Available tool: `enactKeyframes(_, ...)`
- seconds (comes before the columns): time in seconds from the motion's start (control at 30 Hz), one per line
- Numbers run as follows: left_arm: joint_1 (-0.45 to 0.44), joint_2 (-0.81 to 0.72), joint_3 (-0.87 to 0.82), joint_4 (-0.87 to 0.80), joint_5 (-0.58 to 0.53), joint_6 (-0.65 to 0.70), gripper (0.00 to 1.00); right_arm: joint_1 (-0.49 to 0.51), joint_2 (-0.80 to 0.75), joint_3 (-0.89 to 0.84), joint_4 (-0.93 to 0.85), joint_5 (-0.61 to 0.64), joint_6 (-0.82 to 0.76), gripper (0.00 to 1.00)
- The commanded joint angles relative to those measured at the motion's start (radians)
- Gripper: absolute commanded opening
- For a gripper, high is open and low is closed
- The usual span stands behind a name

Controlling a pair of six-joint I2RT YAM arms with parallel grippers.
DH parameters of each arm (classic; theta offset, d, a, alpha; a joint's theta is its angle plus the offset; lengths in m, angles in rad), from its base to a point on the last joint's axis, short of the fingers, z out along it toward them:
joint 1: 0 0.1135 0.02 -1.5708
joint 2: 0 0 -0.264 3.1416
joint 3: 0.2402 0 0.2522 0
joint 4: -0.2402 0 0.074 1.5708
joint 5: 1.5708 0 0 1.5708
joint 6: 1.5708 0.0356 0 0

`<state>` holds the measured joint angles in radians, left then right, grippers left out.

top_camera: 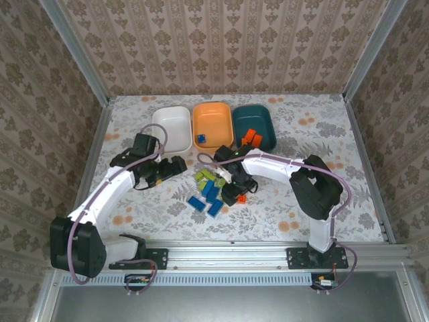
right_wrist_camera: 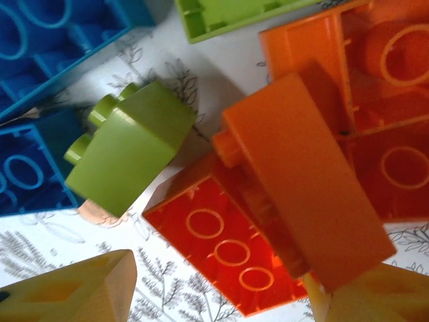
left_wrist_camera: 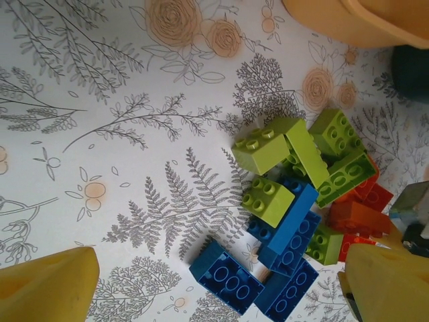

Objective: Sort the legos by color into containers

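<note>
A loose pile of legos [top_camera: 209, 189] in lime green, blue and orange lies mid-table. Behind it stand the three containers: a white bowl [top_camera: 172, 125], an orange bowl [top_camera: 213, 121] holding one blue brick [top_camera: 200, 138], and a teal bowl [top_camera: 257, 121] holding orange bricks [top_camera: 251, 137]. My left gripper [left_wrist_camera: 218, 295] hovers wide open to the left of the pile, over bare table. Low over the pile's right side, my right gripper [right_wrist_camera: 221, 298] is open, straddling an upturned orange brick [right_wrist_camera: 231, 251]. Another orange brick [right_wrist_camera: 308, 188] leans across it.
The metal rail [top_camera: 268, 249] with both arm bases runs along the near edge. Patterned walls close the table on three sides. A lime green brick [right_wrist_camera: 127, 154] and blue bricks [right_wrist_camera: 40, 40] crowd the right gripper's left side.
</note>
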<state>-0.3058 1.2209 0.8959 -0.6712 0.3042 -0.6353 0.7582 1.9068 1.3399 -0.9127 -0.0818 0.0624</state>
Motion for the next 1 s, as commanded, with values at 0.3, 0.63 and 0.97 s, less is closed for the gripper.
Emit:
enactKeyframes(0.3,0.023,-0.050,-0.068,0.004,0.032,-0.033,0.96,0.022,0.023,-0.077,0.041,0.116,0.002,0.50)
enactKeyframes(0.63,0.019,0.005,-0.050,0.041,0.024,-0.050,0.95,0.020,-0.207,-0.109,-0.028,0.019,0.025,0.27)
enactKeyframes(0.97,-0.054,0.111,0.055,0.022,-0.012,-0.008,0.95,-0.318,-0.348,0.073,0.012,-0.337,0.239,0.28)
